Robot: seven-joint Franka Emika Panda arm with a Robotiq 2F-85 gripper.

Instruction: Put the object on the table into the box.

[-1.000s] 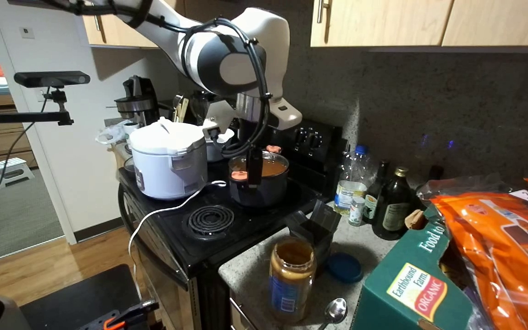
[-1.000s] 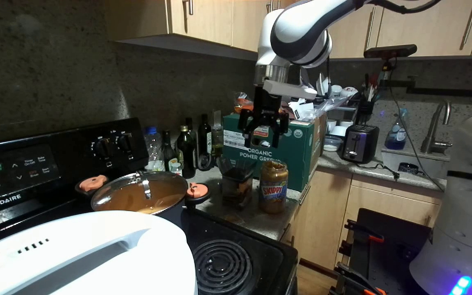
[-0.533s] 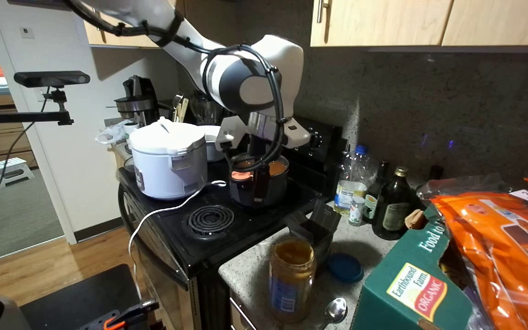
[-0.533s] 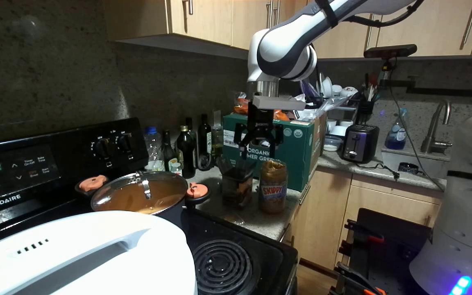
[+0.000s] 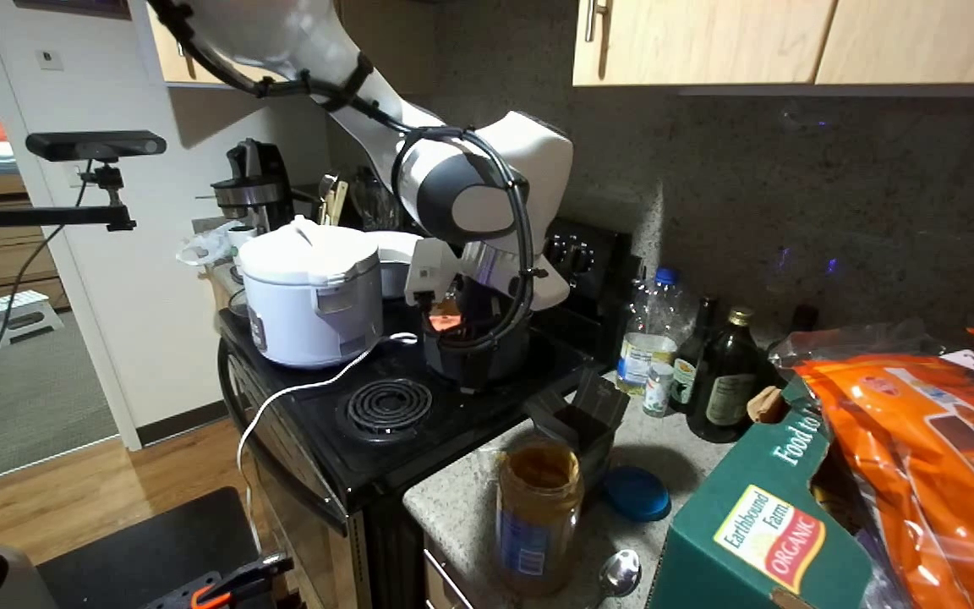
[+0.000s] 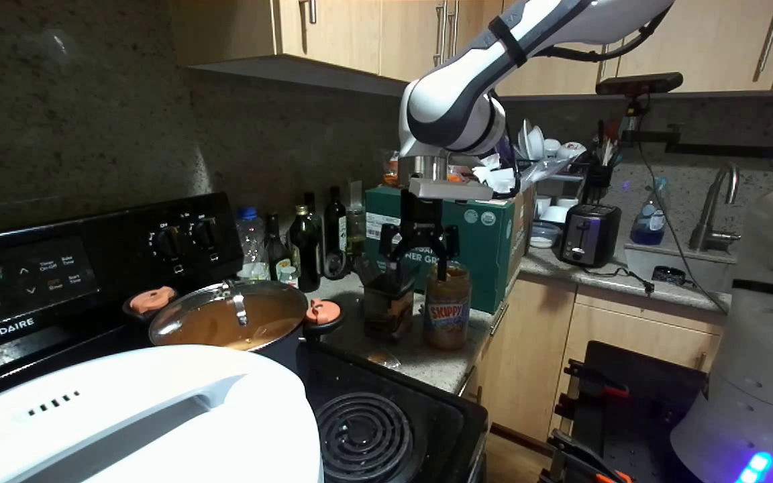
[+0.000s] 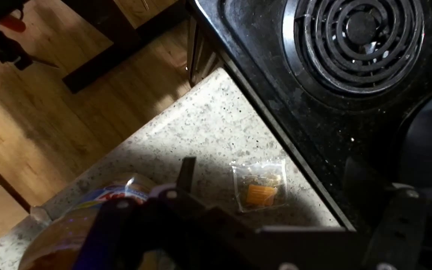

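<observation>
I count one robot arm (image 6: 453, 100), one green box (image 5: 762, 533), one small packet (image 7: 261, 185), one peanut butter jar (image 6: 447, 310), one loose lid (image 5: 637, 494), one loose spoon (image 5: 620, 573). Also one rice cooker (image 5: 314, 309), one toaster (image 6: 591, 235), one step stool (image 5: 18, 315), one stove (image 6: 453, 416), two orange pot handles (image 6: 324, 311). Bottles (image 6: 304, 248) overlap, can't tally.

One black stove (image 5: 453, 423) bears, in an exterior view, a pot (image 5: 508, 359) with orange handles, with a coil burner (image 5: 390, 408) at eight o'clock and a white rice cooker (image 5: 309, 296) between nine and ten o'clock from the pot. One clear blue-capped bottle (image 5: 648, 338) and one dark gold-capped bottle (image 5: 725, 381) stand toward its three o'clock. In an exterior view, one toaster (image 6: 588, 235) has a blue spray bottle (image 6: 647, 229) and a faucet (image 6: 723, 201) between its two and three o'clock.
</observation>
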